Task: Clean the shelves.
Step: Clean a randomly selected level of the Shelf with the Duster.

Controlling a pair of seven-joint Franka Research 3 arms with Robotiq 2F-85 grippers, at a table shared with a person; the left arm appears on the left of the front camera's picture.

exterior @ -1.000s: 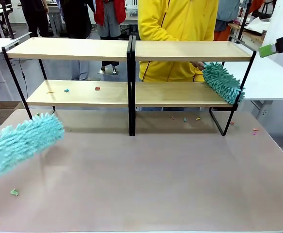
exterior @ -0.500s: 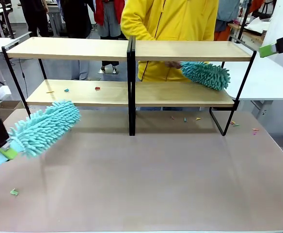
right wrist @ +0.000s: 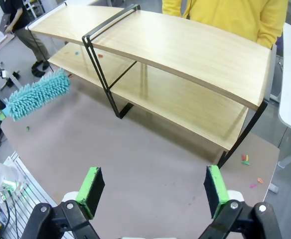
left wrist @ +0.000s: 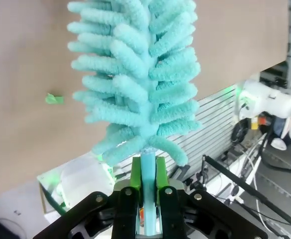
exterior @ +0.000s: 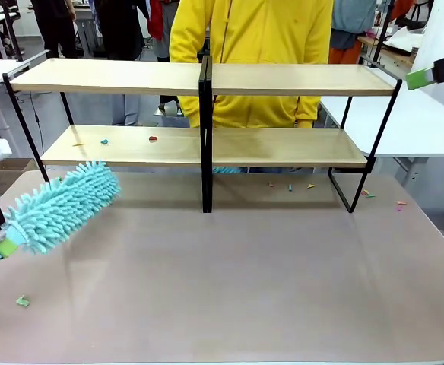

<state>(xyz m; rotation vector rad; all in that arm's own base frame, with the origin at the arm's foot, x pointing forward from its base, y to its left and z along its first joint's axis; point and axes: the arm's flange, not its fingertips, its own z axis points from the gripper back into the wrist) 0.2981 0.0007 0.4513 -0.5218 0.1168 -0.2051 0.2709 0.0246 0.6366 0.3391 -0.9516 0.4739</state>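
The shelves [exterior: 207, 80] stand across the far half of the table, two tiers of light wood on black frames. Small coloured scraps [exterior: 153, 139] lie on the lower left board. My left gripper [exterior: 4, 245] is at the table's left edge, shut on the handle of a teal fluffy duster [exterior: 64, 201]. The duster head tilts up toward the lower left shelf but stays in front of it. The left wrist view shows the pads [left wrist: 135, 174] clamped on the duster handle [left wrist: 147, 172]. My right gripper [right wrist: 153, 188] hangs open, high above the table's right side, and holds nothing.
A person in a yellow jacket [exterior: 252, 46] stands behind the shelves, with a bit of a second teal duster [exterior: 226, 170] showing under the lower board. More scraps [exterior: 290, 187] lie on the table under the right rack and to the right of it. A green scrap [exterior: 22, 302] lies front left.
The person swept a duster along the lower right shelf and pulled it back below the board, stepping left. My left gripper's duster swung right toward the shelves, then dipped slightly.
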